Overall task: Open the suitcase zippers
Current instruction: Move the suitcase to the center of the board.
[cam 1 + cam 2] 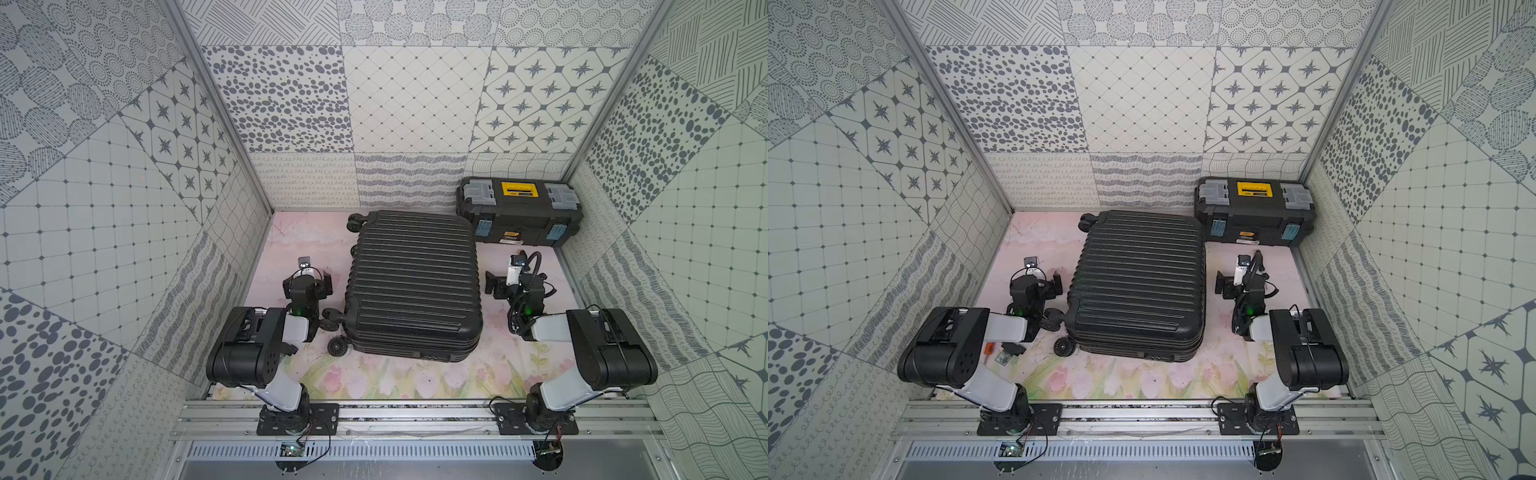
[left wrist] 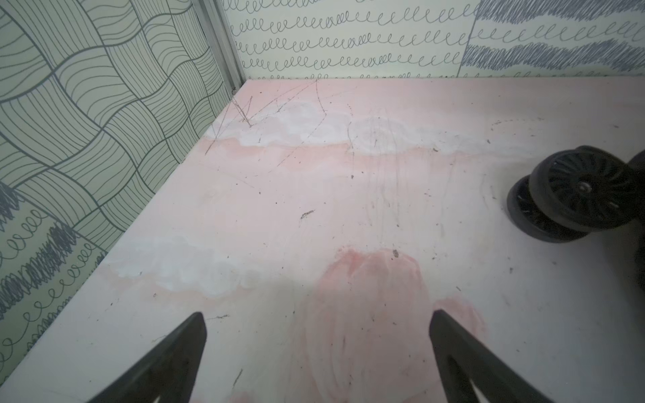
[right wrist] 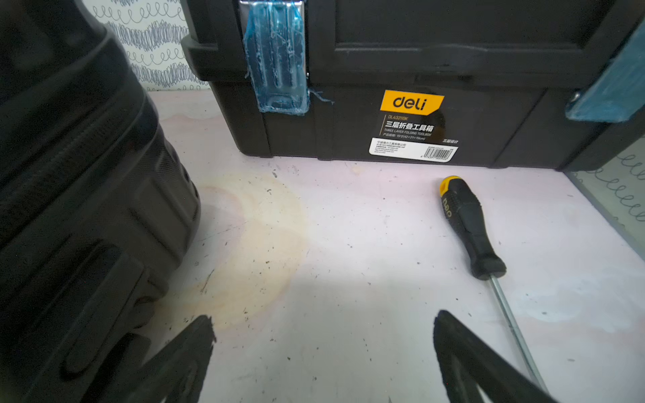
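Suitcase (image 1: 413,286): all blk, horiz ribs; wheels (image 2: 576,195) blk too. Toolbox (image 1: 519,224): blk w/ grey latches (image 1: 481,194), yellow handle (image 1: 519,189), orange label (image 3: 412,103), blue film on clasps (image 3: 275,66). Screwdriver (image 3: 469,226): blk & yellow grip, silver shaft. Table mat (image 1: 415,378): pale pink, tulips w/ green leaves, yellowish ring stain (image 3: 251,244). Walls (image 1: 282,99): off-white w/ grey dots, stars, grids, squiggles.

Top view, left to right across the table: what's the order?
left gripper → suitcase → right gripper. Toolbox left out: it stands farther back, overlapping the suitcase's edge and the right gripper sideways.
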Controlling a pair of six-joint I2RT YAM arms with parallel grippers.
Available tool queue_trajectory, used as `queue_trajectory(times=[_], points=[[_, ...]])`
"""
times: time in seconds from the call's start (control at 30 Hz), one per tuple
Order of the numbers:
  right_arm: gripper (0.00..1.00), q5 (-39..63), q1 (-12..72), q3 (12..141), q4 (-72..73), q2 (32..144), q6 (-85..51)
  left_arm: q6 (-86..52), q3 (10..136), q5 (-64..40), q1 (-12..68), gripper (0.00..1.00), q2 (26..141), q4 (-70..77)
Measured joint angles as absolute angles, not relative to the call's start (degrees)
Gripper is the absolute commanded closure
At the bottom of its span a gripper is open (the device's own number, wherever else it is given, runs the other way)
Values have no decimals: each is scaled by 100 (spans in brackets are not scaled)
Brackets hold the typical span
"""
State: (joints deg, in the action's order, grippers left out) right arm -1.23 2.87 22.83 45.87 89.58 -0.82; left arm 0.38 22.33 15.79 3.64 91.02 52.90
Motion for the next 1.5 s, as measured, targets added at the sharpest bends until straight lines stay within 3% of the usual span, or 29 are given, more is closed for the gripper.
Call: queue_trajectory(times=[1.0, 1.2, 1.37, 1.5], points=[[1, -318, 346, 2322, 4407, 8906, -78, 38, 2220, 1592, 366, 1, 9102, 5306], [1, -1365, 1055, 2521, 3498, 7616, 117, 64, 2075, 1992, 624, 1, 8519, 4963], [1, -1994, 2075, 3293, 2510, 5854, 377, 78, 2646, 2484, 982, 1, 7063, 4189], [1, -2239, 3120, 4233, 1671, 5151, 467, -95, 3406, 2307, 1280, 1, 5859, 3118]])
